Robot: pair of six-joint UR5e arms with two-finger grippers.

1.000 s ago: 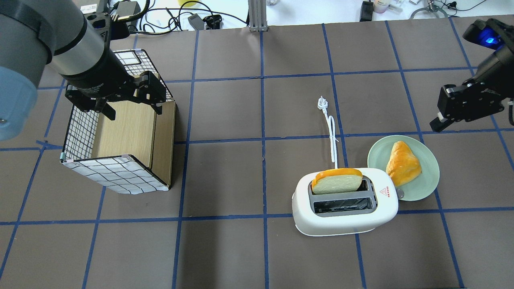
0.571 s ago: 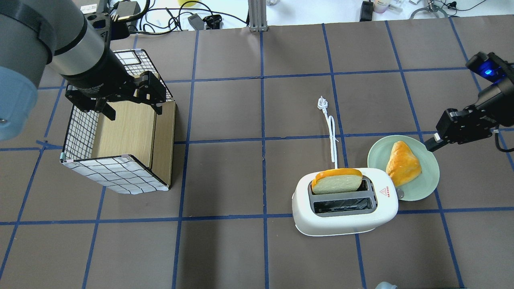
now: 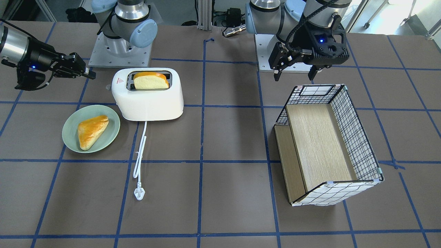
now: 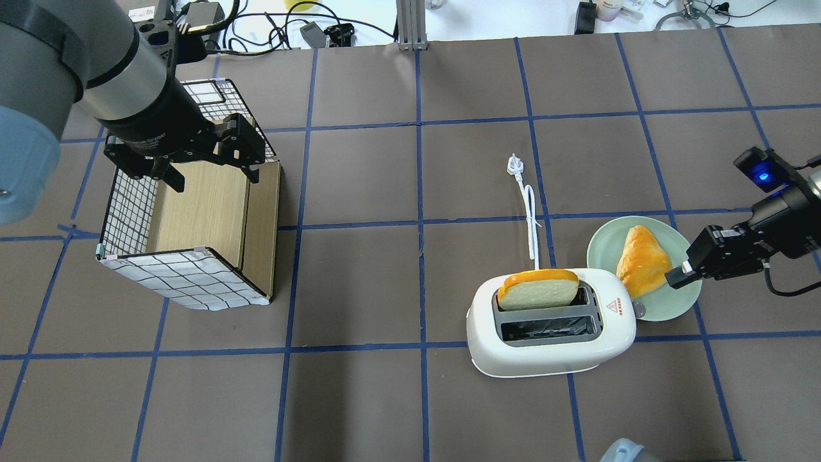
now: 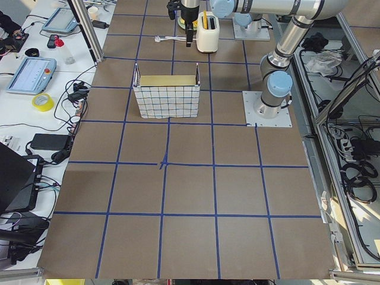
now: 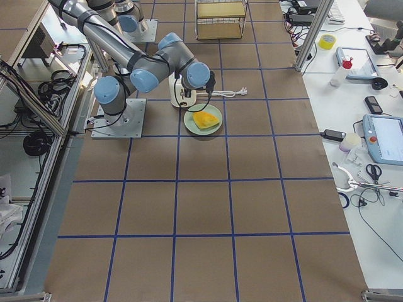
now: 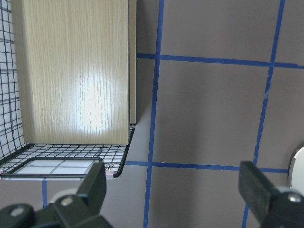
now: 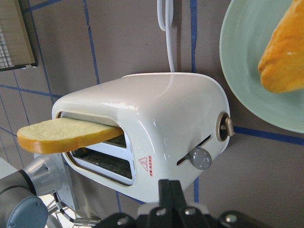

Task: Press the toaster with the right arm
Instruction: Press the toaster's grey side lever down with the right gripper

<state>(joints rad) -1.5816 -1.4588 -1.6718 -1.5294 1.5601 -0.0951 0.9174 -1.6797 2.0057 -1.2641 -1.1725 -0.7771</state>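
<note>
1. One white toaster [image 4: 551, 359] stands on the table [image 4: 385, 398] at the lower right of the overhead frame, with a bread slice [image 4: 537, 290] upright in its far slot.
2. Just beside its right end, a green plate [image 4: 603, 253] carries a golden pastry [image 4: 641, 262].
3. The right pincer [image 4: 675, 277], fingers pressed together and holding nothing, shows over the plate's right rim in that frame. It points at the toaster's end and is apart from it. The wrist view shows a grey lever knob [image 8: 199, 158] on that end.
4. A white cord [image 4: 531, 218] runs up the frame from the toaster's far side to its plug [image 4: 514, 164].
5. At upper left, the left pincer [image 4: 215, 181], fingers spread wide and empty, hovers over a wire-grid basket [image 4: 186, 282] with a wooden shelf.
</note>
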